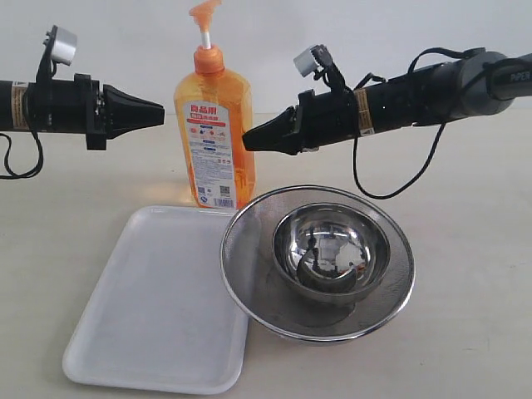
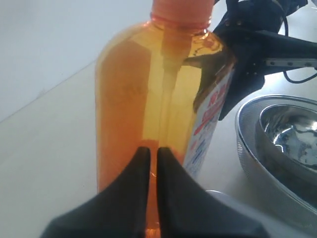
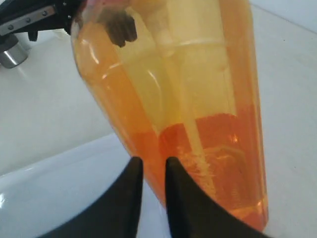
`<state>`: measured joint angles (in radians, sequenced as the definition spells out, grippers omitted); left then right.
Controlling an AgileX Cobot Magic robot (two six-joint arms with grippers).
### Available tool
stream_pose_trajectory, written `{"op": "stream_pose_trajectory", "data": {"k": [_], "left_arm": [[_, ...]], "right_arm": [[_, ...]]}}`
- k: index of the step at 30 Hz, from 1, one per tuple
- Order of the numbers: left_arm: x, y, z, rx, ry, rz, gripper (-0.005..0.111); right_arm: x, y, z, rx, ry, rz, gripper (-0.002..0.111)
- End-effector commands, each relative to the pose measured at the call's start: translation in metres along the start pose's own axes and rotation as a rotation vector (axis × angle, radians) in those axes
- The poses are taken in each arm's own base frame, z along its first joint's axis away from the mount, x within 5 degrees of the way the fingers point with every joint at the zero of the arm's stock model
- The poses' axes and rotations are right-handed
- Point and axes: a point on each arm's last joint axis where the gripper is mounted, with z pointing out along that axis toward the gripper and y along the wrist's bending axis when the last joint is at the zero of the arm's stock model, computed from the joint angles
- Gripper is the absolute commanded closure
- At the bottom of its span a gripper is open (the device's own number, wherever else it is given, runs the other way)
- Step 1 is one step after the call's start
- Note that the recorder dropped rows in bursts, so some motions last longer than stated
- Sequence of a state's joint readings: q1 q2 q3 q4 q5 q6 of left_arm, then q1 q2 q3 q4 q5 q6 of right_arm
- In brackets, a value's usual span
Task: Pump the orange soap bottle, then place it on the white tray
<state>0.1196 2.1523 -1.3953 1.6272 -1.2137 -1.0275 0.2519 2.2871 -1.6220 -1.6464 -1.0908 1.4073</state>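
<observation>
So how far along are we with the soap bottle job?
Nothing looks finished. The orange soap bottle stands on the table behind the white tray, its pump raised. The left gripper and right gripper flank it, fingers together, not gripping. Pumping and placing remain.

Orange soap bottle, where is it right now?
In the exterior view the orange soap bottle stands upright left of centre, just behind the far edge of the white tray, between the left gripper and the right gripper.

The orange soap bottle stands up straight on the table, just behind the white tray. The tray lies flat with nothing on it.
</observation>
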Motion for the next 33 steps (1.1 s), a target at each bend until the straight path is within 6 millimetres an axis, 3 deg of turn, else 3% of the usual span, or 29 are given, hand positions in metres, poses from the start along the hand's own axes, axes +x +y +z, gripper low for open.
{"op": "stream_pose_trajectory", "data": {"k": [1,3,5,16,26,33], "left_arm": [[0.001,-0.002,0.002,0.022,0.016,0.017,0.102],[0.001,-0.002,0.002,0.022,0.016,0.017,0.102],[0.001,-0.002,0.002,0.022,0.016,0.017,0.102],[-0.003,-0.001,0.005,0.002,-0.019,0.039,0.102],[-0.004,-0.005,0.027,-0.032,0.043,0.098,0.102],[-0.004,-0.007,0.031,-0.026,0.046,0.113,0.102]], "right_arm": [[-0.004,-0.001,-0.003,0.030,0.007,0.066,0.056],[-0.004,-0.003,-0.004,0.051,0.013,0.074,0.040],[-0.004,-0.005,-0.004,0.073,0.009,0.094,0.031],[-0.014,-0.012,-0.009,0.221,0.015,0.055,0.005],[-0.017,0.001,0.007,0.158,0.027,-0.060,0.003],[-0.019,0.000,0.010,0.197,0.012,-0.100,0.003]]}}
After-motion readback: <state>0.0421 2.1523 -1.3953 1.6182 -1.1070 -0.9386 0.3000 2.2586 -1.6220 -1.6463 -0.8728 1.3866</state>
